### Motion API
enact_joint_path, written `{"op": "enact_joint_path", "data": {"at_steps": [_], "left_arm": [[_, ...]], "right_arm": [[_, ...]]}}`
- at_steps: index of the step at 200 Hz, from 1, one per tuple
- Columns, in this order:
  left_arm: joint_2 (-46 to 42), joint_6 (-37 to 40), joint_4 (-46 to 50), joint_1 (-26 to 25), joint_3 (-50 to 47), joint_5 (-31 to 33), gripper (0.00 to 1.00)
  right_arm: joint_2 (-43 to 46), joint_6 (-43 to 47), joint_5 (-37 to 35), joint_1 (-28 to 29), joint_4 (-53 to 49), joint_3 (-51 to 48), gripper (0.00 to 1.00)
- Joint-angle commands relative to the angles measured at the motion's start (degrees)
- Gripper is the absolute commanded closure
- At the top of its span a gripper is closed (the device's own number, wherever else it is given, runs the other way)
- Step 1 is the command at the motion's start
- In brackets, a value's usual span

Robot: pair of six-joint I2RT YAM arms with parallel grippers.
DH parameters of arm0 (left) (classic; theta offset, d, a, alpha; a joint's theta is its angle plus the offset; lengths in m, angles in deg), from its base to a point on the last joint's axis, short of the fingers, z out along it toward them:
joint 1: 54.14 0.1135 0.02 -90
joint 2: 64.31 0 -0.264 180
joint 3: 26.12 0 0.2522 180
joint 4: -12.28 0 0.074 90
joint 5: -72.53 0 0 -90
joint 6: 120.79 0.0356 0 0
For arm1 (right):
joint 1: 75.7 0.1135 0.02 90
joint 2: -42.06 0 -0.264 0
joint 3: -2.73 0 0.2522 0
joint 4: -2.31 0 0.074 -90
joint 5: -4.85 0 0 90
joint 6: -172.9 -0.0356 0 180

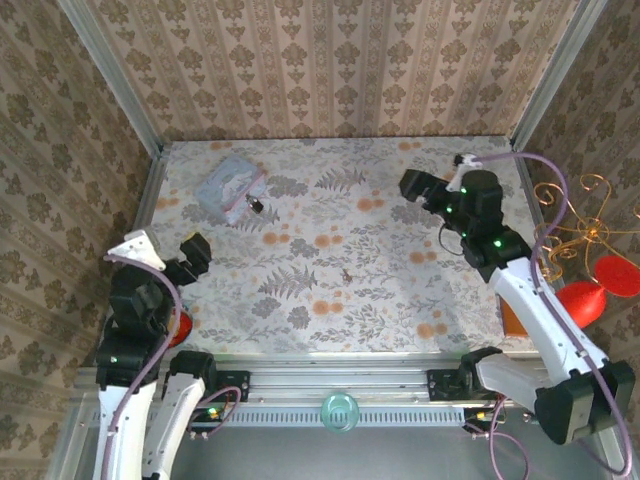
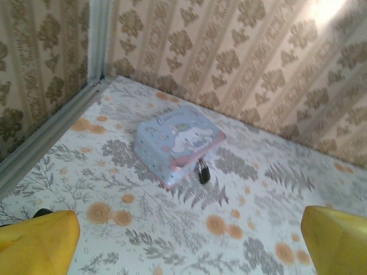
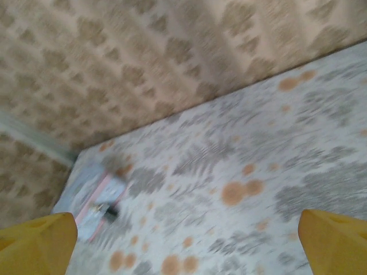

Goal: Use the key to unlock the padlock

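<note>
Both arms' jaws stand apart, empty; the tiny key (image 1: 346, 274), mid-frame, could skid along the table (image 1: 400, 305) if pinched off-centre.

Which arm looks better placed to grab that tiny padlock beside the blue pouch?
Probably the left. The padlock lies by the pouch on the left side, nearer the left gripper, whose open jaws face it. The right gripper sits farther away.

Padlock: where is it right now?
In the top external view the padlock lies in the far-left area of the table, right against the right-hand edge of the bluish pouch.
</note>
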Motion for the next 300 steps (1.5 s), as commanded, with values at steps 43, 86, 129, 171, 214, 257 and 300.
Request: {"op": "enact_joint_path", "data": {"at_steps": [43, 86, 129, 171, 214, 257, 300], "left_arm": [[10.04, 4.54, 10.96, 0.35, -1.61, -11.23, 0.00], [15.38, 5.00, 12.61, -1.28, -0.91, -10.85, 0.00], [16.00, 5.65, 12.05, -0.70, -1.20, -11.70, 0.00], [15.57, 5.61, 11.84, -0.65, -1.38, -11.64, 0.00], [15.65, 5.50, 11.75, -0.45, -1.47, -11.81, 0.00], [14.44, 5.33, 11.45, -0.50, -1.75, -11.59, 0.00], [14.41, 5.24, 11.39, -0.88, -1.82, -11.07, 0.00]], "right_arm": [[-5.91, -7.61, -11.96, 15.58, -17.56, 5.59, 0.01], [-9.44, -12.96, -15.78, 20.13, -24.15, 2.33, 0.06], [-12.53, -15.95, -14.22, 20.74, -26.32, 1.44, 0.12], [-16.04, -17.37, -13.18, 23.44, -25.35, -0.43, 0.19], [-20.13, -19.46, -13.43, 26.73, -24.02, -1.35, 0.27], [-24.96, -21.92, -10.08, 28.03, -19.91, -2.24, 0.40], [-30.38, -23.56, -8.69, 28.86, -16.74, -1.01, 0.49]]}}
